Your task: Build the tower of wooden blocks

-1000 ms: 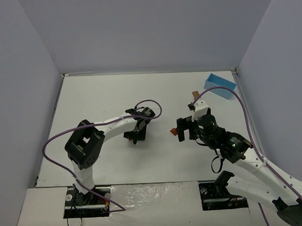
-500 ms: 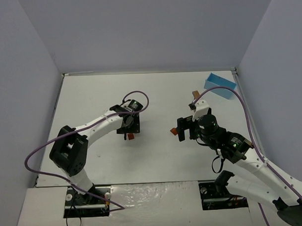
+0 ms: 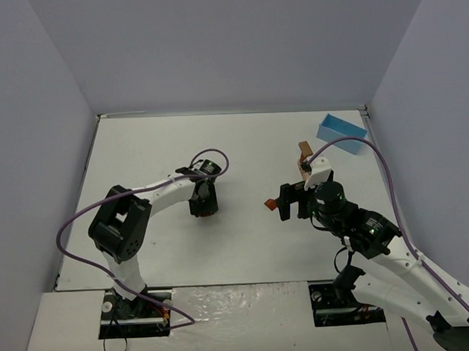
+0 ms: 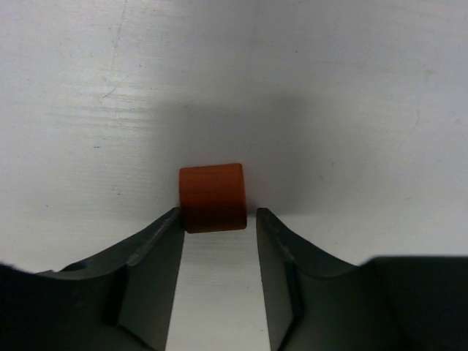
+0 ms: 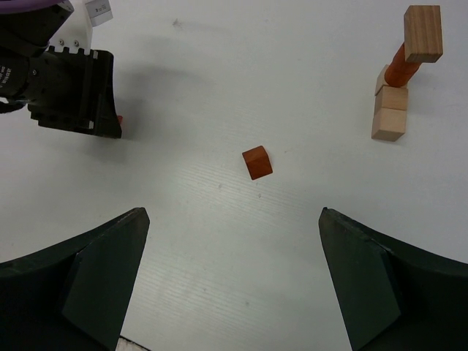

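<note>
two left fingers [image 4: 155, 281] now reach orange block [image 4: 212, 197]

Pale grey-lavender walls [image 3: 230, 45] are closing in the white table [image 3: 141, 148] on three sides. Soft, even light is falling across its top, and a glossy strip [image 3: 239, 298] is gleaming along the near edge.

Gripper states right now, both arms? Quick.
Left gripper: fingers on either side of the orange block, at their tips; cannot tell whether it is gripped.
Right gripper: open wide, holding nothing.
</note>
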### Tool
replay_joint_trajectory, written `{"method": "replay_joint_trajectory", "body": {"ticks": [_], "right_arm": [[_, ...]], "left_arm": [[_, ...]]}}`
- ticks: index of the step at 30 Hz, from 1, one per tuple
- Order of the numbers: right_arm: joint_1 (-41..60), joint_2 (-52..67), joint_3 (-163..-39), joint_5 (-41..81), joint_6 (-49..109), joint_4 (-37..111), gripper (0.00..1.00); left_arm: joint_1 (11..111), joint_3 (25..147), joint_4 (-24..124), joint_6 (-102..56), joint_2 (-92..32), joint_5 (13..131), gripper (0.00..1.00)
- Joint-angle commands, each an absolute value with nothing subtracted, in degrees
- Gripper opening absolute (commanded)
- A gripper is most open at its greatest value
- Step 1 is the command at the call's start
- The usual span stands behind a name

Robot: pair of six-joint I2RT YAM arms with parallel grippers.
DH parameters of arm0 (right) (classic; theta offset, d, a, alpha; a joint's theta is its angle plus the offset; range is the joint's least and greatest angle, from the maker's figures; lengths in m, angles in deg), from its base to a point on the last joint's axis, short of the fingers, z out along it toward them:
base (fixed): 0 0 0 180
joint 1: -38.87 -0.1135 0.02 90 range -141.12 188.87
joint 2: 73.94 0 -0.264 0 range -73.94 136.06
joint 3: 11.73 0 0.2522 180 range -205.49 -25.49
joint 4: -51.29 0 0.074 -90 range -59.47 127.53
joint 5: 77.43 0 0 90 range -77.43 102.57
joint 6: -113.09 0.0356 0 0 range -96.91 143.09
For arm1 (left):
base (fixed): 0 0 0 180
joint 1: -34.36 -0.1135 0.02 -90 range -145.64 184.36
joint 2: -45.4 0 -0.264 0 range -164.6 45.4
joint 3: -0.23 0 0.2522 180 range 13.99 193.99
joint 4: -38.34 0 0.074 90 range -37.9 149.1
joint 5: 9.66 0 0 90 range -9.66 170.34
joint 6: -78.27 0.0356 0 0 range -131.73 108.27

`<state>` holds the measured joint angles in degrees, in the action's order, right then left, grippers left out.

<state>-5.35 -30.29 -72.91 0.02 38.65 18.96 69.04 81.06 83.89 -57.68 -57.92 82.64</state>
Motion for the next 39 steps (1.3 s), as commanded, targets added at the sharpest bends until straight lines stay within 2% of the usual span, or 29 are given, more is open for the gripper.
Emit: {"method": "replay_joint_trajectory", "body": {"ticks": [1, 5, 14, 23, 27, 33, 39], "right_arm": [[-4.89, -31.17, -72.34, 0.33, 41.37, 20.89, 1.0], [-4.89, -31.69, -71.99, 0.35, 41.37, 20.92, 1.0], [-4.89, -30.33, -72.53, -0.24, 40.51, 20.74, 1.0], [-4.84, -28.84, -74.2, -7.23, 44.74, 20.83, 1.0], [-4.81, -24.17, -75.92, -7.08, 43.12, 20.83, 1.0], [-5.06, -14.15, -80.71, -4.47, 42.15, 22.96, 0.97], [-6.85, -0.29, -85.38, 0.45, 41.54, 28.49, 0.92]], "left_arm": [[69.39, 83.67, 80.23, -61.23, -60.33, 80.4, 0.29], [71.87, 87.35, 80.23, -62.62, -63.21, 80.34, 0.21], [76.6, 91.68, 79.4, -67.89, -67.07, 80.43, 0.19], [76.85, 93.81, 79.74, -65.74, -63.44, 82.06, 0.49], [76.73, 94.73, 79.92, -63.1, -58.34, 84.6, 0.68], [74.13, 94.38, 80.84, -56.34, -48.61, 90.64, 0.82], [64.71, 89.18, 83.39, -45.54, -33.4, 96.56, 0.95]]}}
